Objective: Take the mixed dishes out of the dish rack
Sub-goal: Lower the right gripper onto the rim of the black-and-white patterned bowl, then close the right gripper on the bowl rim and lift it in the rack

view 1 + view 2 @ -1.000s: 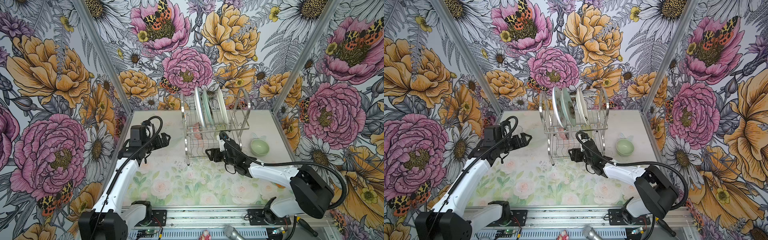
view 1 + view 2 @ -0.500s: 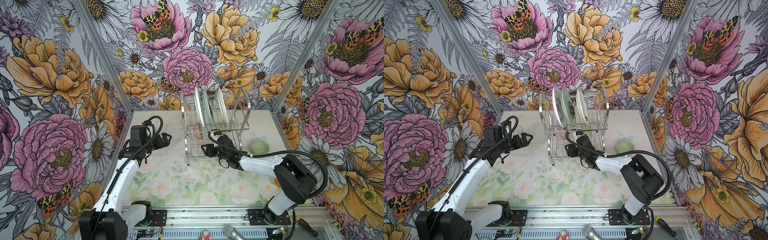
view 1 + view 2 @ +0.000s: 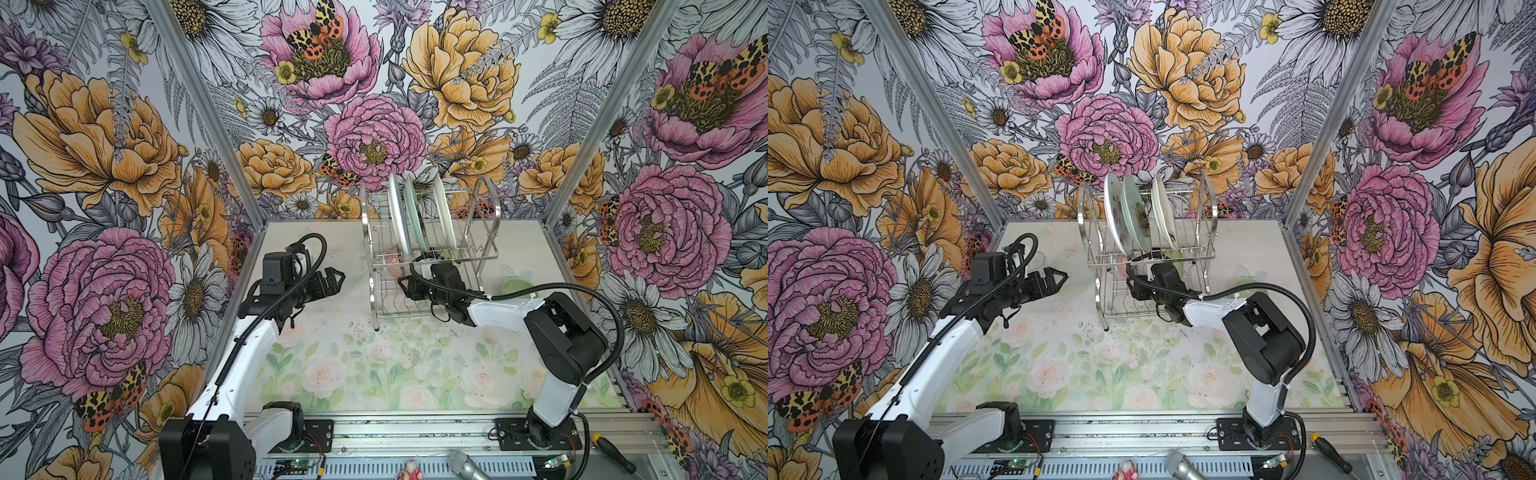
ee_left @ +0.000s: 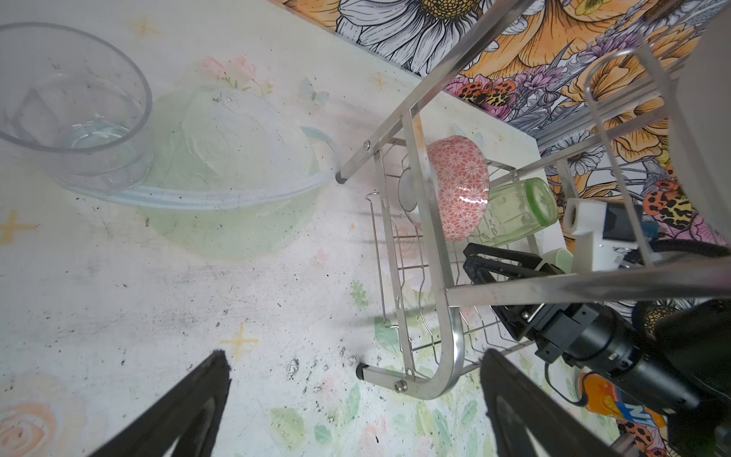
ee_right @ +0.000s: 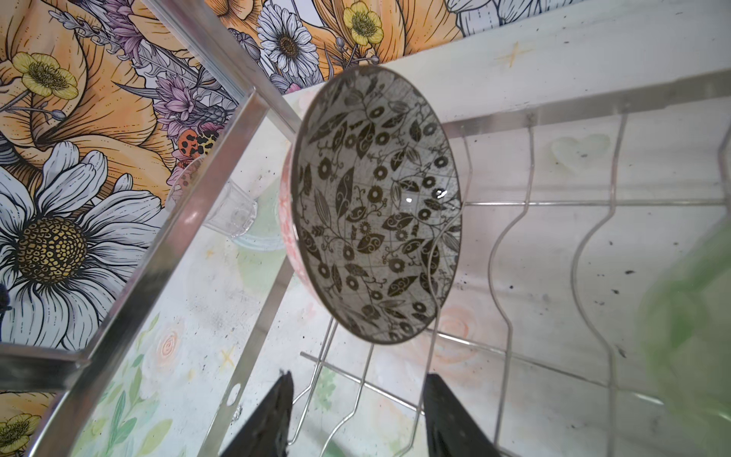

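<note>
The chrome dish rack (image 3: 484,195) (image 3: 1210,199) stands at the back centre. Three plates (image 3: 397,212) (image 3: 1133,208) stand upright in its upper tier. On the lower tier a bowl (image 5: 375,205) (image 4: 459,190) rests on edge, pink-patterned outside and black-and-white leaf print inside. Beside it lies a green tumbler (image 4: 518,209). My right gripper (image 5: 358,399) (image 3: 405,286) reaches into the lower tier, open, with the bowl's rim just ahead of its fingertips and nothing between them. My left gripper (image 4: 356,356) (image 3: 336,278) hovers wide open left of the rack.
A clear tumbler (image 4: 71,107) stands on the table left of the rack, next to a pale greenish round dish (image 4: 221,158). A pale green bowl (image 3: 515,284) sits right of the rack. An orange drink can (image 4: 609,399) lies under my right arm.
My right gripper has slid left, deeper into the rack's lower tier toward the bowl, and its jaws have narrowed. The left arm has not moved.
</note>
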`<state>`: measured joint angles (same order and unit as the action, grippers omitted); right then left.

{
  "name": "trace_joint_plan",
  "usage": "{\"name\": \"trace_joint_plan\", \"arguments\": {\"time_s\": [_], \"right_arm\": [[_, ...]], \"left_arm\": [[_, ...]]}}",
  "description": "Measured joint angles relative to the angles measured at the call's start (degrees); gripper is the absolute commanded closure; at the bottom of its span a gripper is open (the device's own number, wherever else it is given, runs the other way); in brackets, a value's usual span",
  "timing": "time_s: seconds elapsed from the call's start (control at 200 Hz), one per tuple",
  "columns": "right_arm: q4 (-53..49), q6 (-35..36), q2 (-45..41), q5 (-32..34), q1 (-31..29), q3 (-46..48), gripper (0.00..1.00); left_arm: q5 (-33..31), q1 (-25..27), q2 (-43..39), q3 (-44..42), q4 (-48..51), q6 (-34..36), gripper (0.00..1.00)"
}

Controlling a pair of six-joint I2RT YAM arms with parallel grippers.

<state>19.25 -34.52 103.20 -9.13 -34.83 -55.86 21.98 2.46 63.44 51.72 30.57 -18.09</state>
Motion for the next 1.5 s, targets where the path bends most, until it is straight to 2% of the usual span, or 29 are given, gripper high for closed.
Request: {"name": "trace_joint_plan", "arguments": {"time_s": [1.016,1.336,1.501], "right_arm": [[0.3,0.8,6.8,-8.7,3.0,-7.3,0.58],[0.4,1.2,8.4,-12.0,3.5,-8.9,0.63],[0.4,1.2,9.0,-13.5,3.7,-9.7,0.69]], "left_arm": [[0.6,0.0,2.4,0.0,0.0,0.0,0.01],[0.7,0.0,2.8,0.0,0.0,0.0,0.01],[1.0,0.0,2.9,0.0,0.0,-0.1,0.01]]}}
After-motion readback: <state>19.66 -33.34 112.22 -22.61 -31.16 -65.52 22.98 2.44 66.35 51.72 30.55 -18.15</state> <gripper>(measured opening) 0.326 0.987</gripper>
